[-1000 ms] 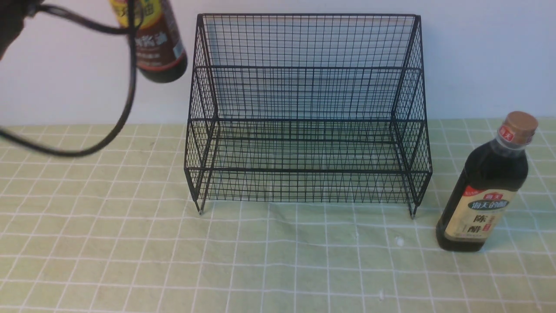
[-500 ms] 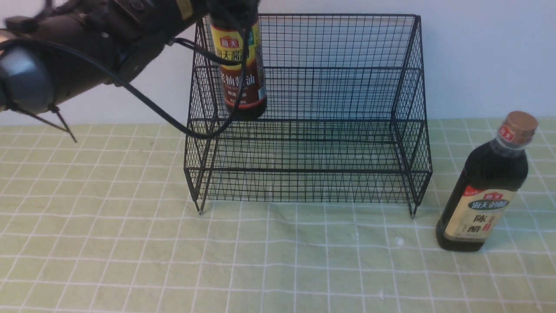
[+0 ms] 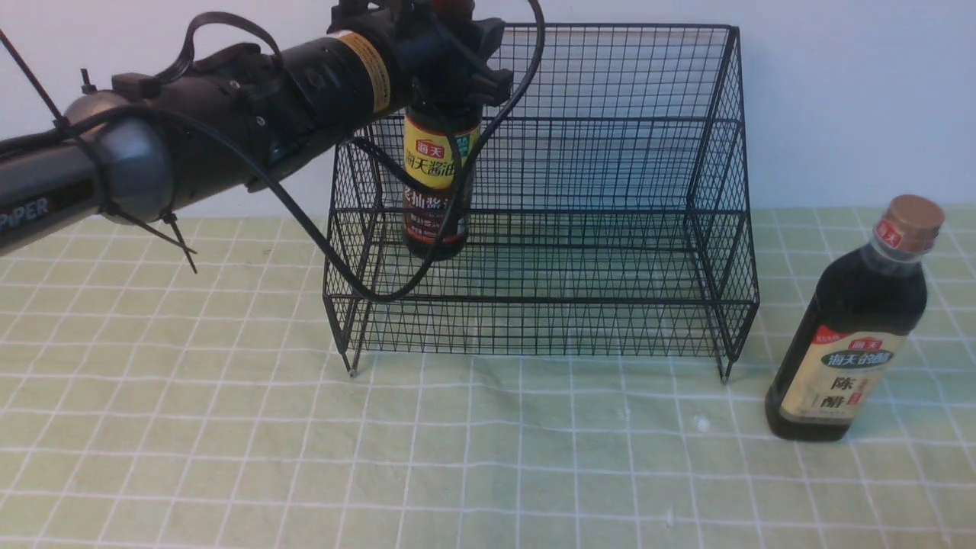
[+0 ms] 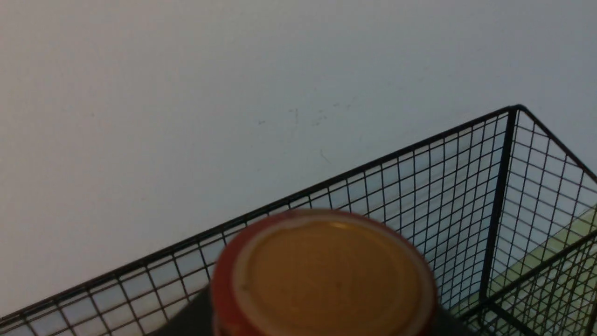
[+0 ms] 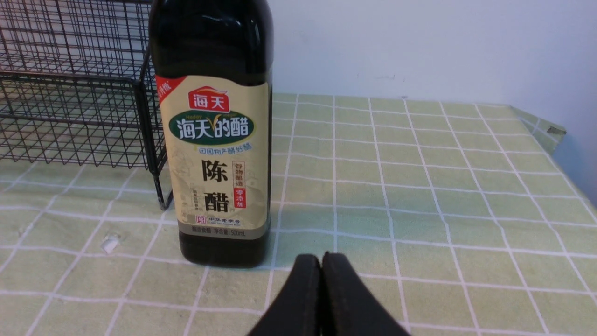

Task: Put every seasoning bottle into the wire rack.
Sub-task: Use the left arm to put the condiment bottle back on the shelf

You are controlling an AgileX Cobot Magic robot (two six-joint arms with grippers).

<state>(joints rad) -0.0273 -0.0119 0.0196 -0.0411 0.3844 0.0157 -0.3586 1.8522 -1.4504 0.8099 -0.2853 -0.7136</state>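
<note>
Yellow-labelled dark soy bottle (image 3: 441,158) hangs upright below your left gripper (image 3: 457,69), gripped near its neck, over the black wire-mesh rack (image 3: 534,210)

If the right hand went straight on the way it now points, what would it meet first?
The way looks free as far as the right wrist view shows: the right hand points over green cloth, seemingly passing beside the vinegar bottle, though depth is unclear.
</note>
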